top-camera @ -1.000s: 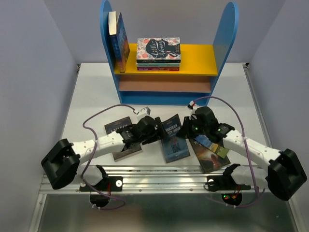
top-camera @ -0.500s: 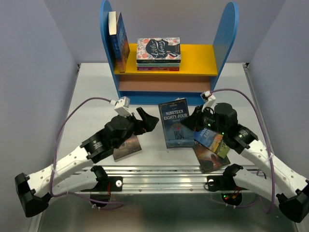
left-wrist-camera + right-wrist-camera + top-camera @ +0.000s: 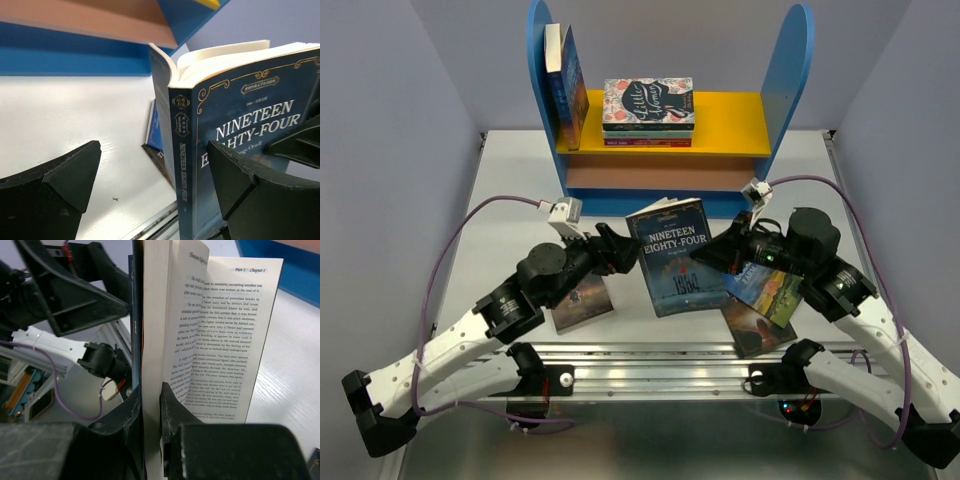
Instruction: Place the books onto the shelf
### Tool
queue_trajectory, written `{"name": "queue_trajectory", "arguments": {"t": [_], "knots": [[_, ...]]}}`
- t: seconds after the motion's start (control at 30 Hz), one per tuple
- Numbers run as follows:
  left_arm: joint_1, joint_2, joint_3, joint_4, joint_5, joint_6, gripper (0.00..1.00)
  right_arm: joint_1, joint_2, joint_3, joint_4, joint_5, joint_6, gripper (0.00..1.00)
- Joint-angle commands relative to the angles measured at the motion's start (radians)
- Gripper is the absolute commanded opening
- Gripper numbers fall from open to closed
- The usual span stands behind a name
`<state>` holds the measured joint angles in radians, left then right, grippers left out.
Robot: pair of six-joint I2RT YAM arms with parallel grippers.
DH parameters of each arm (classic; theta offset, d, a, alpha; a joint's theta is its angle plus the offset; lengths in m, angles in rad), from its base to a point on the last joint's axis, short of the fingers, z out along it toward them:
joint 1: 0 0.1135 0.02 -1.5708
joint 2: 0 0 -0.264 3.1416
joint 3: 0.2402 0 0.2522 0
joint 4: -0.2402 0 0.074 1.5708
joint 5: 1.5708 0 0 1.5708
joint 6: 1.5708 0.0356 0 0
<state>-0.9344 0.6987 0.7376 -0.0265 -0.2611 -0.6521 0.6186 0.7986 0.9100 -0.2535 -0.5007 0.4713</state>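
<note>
The left claw [image 3: 626, 250] hangs released, its black jaws spread wide, just left of the raised book and apart from it. Beneath that arm a thin brown-covered paperback [image 3: 582, 305] lies flat on the white worktop [image 3: 510, 190]. In the middle, a dark blue paperback titled Nineteen Eighty-Four [image 3: 672, 258] is held upright above the worktop, cover facing the near side, slightly tilted, its pages fanning loose at the top. Beyond it at the far edge stands the small bookshelf with blue round-topped side panels [image 3: 546, 60]; one blue-spined book [image 3: 568, 95] stands against its left panel on the yellow board, beside a flat floral-topped stack [image 3: 648, 108]. The right claw [image 3: 720, 250] is clenched on the raised paperback's right edge. Under the right arm, two more picture-cover paperbacks [image 3: 762, 310] lie overlapped on the worktop.
</note>
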Motion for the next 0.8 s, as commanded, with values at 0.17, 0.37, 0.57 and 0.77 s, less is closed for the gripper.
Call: {"name": "queue_trajectory", "arguments": {"t": [0.17,0.37,0.57,0.77], "knots": [[0.003,-0.005,-0.061,0.302,0.218,0.077,0.99,0.003,-0.035,0.05,0.244,-0.173,0.09,0.01],[0.002,-0.004,-0.102,0.382,0.345,0.074,0.95,0.003,-0.056,0.024,0.336,-0.196,0.119,0.01],[0.003,-0.019,-0.121,0.433,0.408,0.051,0.84,0.003,-0.045,0.024,0.372,-0.203,0.128,0.01],[0.002,-0.044,-0.141,0.485,0.454,0.039,0.46,0.003,-0.024,0.021,0.372,-0.185,0.116,0.01]]}}
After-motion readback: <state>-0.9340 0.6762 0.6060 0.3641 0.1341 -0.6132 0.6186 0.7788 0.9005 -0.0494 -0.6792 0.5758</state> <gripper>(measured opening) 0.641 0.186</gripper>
